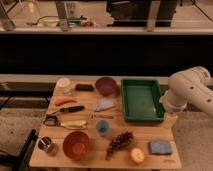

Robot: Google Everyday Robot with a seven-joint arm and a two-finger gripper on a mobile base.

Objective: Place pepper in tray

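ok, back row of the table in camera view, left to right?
White cup → black object → purple bowl → green tray → robot arm. Gripper is in view at the end of the arm at right.

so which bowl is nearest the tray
The purple bowl, just left of the green tray; the orange bowl sits front-left. End effector in view, just right of the tray.

tray green | pepper orange | bowl purple | arm white | gripper open
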